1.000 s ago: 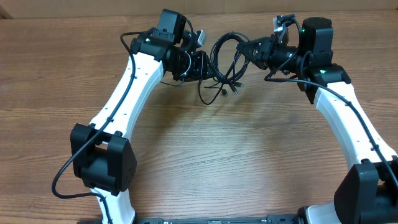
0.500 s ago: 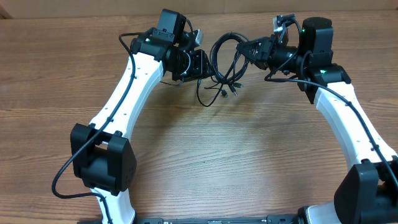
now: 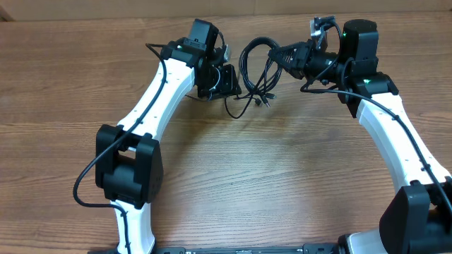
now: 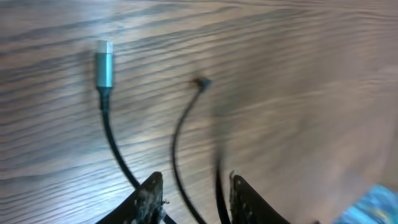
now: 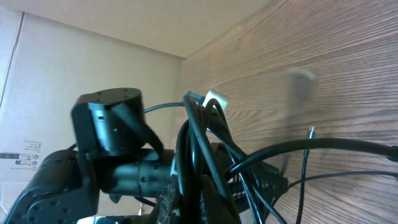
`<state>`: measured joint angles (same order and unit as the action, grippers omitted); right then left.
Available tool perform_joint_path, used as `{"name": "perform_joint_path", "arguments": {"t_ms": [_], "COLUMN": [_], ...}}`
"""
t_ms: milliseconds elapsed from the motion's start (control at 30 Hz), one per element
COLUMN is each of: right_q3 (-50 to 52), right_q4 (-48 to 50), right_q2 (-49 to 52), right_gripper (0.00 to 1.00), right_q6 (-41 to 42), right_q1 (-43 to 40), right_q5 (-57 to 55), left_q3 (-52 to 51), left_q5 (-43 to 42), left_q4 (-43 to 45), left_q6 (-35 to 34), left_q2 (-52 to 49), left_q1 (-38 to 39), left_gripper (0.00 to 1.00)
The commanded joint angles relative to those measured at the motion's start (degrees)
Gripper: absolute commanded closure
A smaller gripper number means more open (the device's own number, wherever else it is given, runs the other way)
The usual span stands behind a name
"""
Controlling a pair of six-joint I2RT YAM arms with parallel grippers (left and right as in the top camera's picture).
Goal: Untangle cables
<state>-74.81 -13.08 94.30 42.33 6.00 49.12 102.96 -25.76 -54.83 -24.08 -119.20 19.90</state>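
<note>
Cables [image 3: 256,65] between left arm [image 3: 164,90], right arm [image 3: 390,135].

Your overhead looks down at a slant; the 2 wrist views look forward, close in — all 3 share the cables [image 3: 268,70].

A wood-grain table [image 3: 233,183] fills most of the overhead view, its brown planks running left to right. Along the top edge lies a paler tan strip [image 3: 141,8], possibly cardboard. In the right wrist view a cardboard box [image 5: 37,81] stands at upper left, with small print low on its left side. A blurred blue patch [image 4: 380,198] sits at the lower right of the left wrist view.
</note>
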Motion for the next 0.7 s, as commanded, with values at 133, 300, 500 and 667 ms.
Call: {"name": "perform_joint_path", "arguments": {"t_ms": [133,300,500,667], "right_q3": [-2.19,-2.19,-2.19,-2.19], "right_q4": [-1.55,-5.77,-7.04,-5.03], "right_q2": [-0.2,-0.2,-0.2,-0.2], "right_gripper": [0.96,0.96,0.96,0.96], "right_q6": [-1.79,-5.01,-10.91,-15.56], "right_q1": [-0.28,-0.17,-0.17,-0.02], "right_q5": [-2.36,-5.55,-1.44,6.99], "left_q3": [-0.61,-0.46,3.15,5.66], "left_q5": [10.69,14.1,4.52,-18.88], "left_q4": [-6.97,-10.34,-8.9,-5.9], "left_q6": [-0.92,4.35,11.98,25.79], "left_q2": [-2.84,-2.69,1.88,4.81], "left_q1": [0.28,0.0,-4.24,-9.44], "left_gripper": [0.66,0.72,0.63,0.26]}}
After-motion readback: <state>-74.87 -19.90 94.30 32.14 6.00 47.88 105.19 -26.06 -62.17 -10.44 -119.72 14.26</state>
